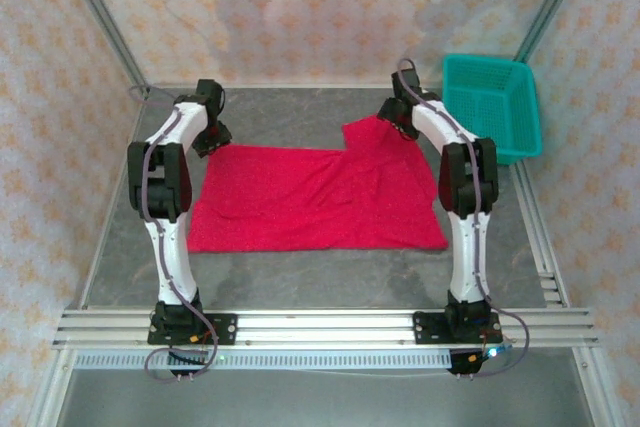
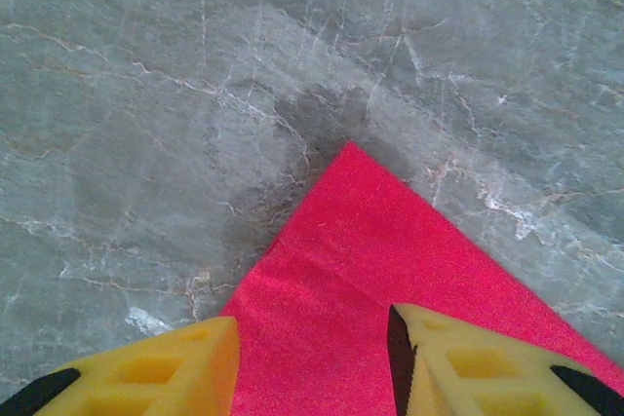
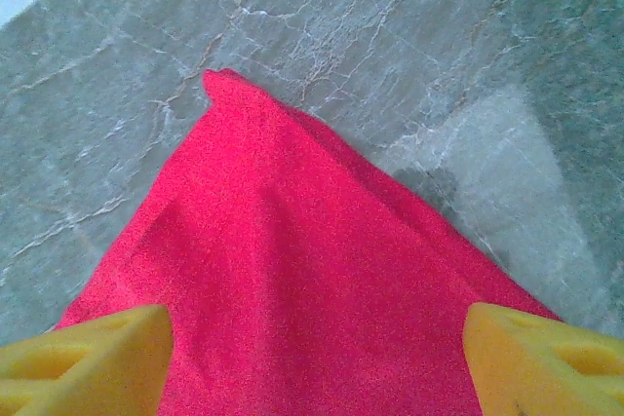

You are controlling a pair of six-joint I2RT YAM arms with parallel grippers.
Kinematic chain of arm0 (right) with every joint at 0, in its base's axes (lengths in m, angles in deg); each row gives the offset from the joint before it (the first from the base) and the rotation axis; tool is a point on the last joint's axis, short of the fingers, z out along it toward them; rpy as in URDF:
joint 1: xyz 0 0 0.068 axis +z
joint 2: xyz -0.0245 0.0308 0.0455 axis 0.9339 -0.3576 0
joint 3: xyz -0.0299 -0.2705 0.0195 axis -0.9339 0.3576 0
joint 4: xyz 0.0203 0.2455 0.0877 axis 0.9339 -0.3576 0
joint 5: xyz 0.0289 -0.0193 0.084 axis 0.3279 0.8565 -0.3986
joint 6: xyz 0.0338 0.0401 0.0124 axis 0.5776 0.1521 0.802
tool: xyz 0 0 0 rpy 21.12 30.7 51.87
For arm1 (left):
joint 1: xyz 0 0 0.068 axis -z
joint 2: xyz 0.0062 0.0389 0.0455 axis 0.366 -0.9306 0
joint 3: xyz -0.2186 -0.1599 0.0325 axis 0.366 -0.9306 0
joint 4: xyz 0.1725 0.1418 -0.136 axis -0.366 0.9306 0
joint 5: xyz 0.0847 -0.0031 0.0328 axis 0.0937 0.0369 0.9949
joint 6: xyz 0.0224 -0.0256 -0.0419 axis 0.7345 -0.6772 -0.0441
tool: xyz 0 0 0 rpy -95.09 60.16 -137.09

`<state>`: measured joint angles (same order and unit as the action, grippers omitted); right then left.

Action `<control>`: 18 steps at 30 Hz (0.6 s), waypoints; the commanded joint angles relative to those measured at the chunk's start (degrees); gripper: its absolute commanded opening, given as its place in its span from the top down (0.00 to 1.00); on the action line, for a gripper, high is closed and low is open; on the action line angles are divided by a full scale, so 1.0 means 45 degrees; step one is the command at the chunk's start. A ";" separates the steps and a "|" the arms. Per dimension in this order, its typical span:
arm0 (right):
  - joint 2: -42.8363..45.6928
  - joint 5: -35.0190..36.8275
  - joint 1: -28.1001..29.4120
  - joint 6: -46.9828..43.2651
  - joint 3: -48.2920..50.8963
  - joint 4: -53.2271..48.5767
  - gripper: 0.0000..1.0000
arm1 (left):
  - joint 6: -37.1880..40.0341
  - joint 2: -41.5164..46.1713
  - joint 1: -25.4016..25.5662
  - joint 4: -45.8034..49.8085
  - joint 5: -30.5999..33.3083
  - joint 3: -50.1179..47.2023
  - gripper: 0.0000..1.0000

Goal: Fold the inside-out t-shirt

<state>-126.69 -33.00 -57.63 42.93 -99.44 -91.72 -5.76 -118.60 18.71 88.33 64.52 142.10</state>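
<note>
- Top view: the shirt point(image 1: 320, 197) – bright red, soft cloth – lies spread as a broad flat shape on the grey marble-look table point(image 1: 290, 112), between the two arms. Its far right corner rises in a peak just under the right gripper point(image 1: 400, 127). The left gripper point(image 1: 215, 137) hangs at the shirt's far left corner. A teal plastic mesh basket point(image 1: 495, 102) stands at the far right, apart from the shirt. Patterned walls point(image 1: 300, 7) close in the cell, and metal rails point(image 1: 330, 327) run along the near edge.
- Left wrist view: the yellow foam fingers point(image 2: 185, 367) stand apart, the left gripper point(image 2: 312, 348) open and holding nothing. A pointed corner of the shirt point(image 2: 361, 270) lies flat on the veined stone below, with a faint crease across it.
- Right wrist view: the right gripper point(image 3: 317, 328) is wide open – its fingers point(image 3: 97, 348) sit at the two lower corners. Between them the shirt point(image 3: 292, 241) narrows to a rumpled tip with soft folds.
</note>
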 commanded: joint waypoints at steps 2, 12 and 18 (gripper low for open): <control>-0.0595 0.0819 -0.0057 -0.0436 -0.1477 -0.0769 0.22 | 0.0173 -0.0482 -0.0108 0.0566 0.0197 0.0998 0.55; -0.3127 0.0798 -0.0462 -0.0770 -0.4663 -0.1548 0.22 | 0.0250 -0.2047 -0.0108 0.0739 0.0008 0.2022 0.68; -0.4793 -0.0205 -0.0527 -0.0298 -0.6787 -0.1809 0.22 | 0.0236 -0.2084 -0.0128 0.0651 -0.0079 0.1746 0.73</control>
<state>-146.01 -32.32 -59.84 40.68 -127.30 -97.08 -5.07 -127.21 18.68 89.53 64.46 150.61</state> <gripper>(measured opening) 0.783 0.281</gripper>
